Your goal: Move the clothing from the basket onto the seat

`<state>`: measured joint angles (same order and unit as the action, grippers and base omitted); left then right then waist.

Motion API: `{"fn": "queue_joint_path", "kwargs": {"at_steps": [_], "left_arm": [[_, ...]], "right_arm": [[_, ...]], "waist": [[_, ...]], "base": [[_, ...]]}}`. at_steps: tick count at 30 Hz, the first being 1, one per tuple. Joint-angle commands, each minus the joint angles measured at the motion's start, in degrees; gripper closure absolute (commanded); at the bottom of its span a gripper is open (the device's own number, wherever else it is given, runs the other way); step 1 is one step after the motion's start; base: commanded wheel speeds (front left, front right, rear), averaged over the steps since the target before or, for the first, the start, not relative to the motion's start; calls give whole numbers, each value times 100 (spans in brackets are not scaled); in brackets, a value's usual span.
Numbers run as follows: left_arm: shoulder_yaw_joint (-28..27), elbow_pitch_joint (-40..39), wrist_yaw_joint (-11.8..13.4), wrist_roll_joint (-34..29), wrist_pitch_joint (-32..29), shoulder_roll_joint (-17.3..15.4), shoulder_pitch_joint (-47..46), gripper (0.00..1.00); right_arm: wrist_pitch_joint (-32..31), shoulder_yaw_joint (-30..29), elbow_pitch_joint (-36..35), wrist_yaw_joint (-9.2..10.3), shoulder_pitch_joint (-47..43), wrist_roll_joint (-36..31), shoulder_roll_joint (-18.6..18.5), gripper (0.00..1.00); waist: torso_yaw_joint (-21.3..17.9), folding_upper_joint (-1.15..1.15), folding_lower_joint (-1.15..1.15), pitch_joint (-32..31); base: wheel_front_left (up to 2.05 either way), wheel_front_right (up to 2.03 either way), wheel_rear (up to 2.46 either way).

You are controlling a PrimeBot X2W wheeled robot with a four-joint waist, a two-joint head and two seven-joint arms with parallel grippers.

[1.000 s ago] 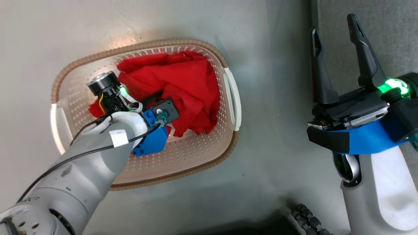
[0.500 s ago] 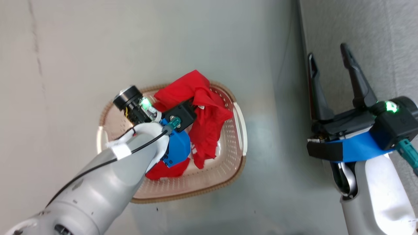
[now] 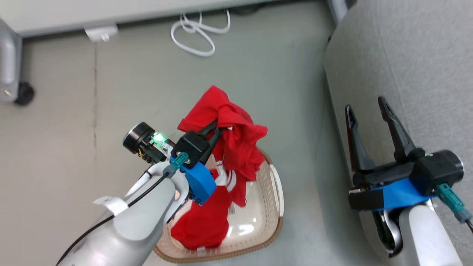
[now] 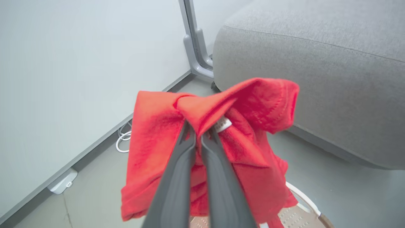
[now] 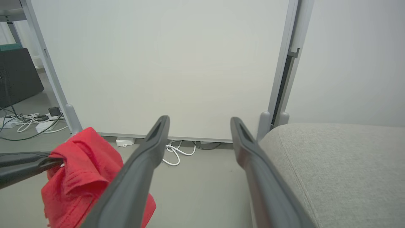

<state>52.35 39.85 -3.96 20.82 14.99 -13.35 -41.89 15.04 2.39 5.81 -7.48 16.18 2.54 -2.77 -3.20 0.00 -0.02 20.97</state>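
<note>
Labels first: a small white label (image 4: pixel 223 124) sits on the red clothing (image 4: pixel 253 104) just beside the tips of the left tool (image 4: pixel 196 128), its print too small to read; a second white label (image 3: pixel 231 209) shows lower down among the folds inside the basket (image 3: pixel 276 192), also unreadable; a white tag (image 3: pixel 111 203) on the left forearm (image 3: pixel 140 221) carries no writing that can be made out; that forearm rises from the lower left of the head view, its wrist angled so the fingers point up and to the right over the basket; the left tool is clenched on a bunched fold of the clothing, held above the brown rim; fabric drapes to both sides of the fingers and hangs down into the basket, where white stripes (image 3: pixel 225 179) show and a red heap (image 3: pixel 199 225) lies on the bottom; whether that heap is a separate garment cannot be told; the right tool (image 3: pixel 366 104) hangs at the lower right, fingers spread wide with nothing between them, pointing up the view over the edge of the grey seat (image 3: pixel 406 55); the seat stands to the right of the basket, a strip of floor (image 3: pixel 111 92) between them; a white cable (image 3: pixel 196 37) lies coiled on the floor by the wall
</note>
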Motion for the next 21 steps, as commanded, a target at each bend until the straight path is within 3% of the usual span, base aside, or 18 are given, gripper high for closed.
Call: {"fn": "queue_joint_path", "kwargs": {"at_steps": [1,12,21], "left_arm": [[-140,-134,37,-52,29,-24,102,100],[-1377,-1498,0,-522,29,19,554,100],[-1818,-2316,-130,-851,29,298,462,100]], "right_arm": [[22,-24,13,-3,-122,10,-20,0],[22,-56,47,-3,-492,87,-20,0],[22,20,65,-3,-644,174,-20,0]], "waist": [[80,0,2,-367],[199,0,2,-995],[249,0,2,-1237]], "base": [[0,0,0],[0,0,0],[0,0,0]]}}
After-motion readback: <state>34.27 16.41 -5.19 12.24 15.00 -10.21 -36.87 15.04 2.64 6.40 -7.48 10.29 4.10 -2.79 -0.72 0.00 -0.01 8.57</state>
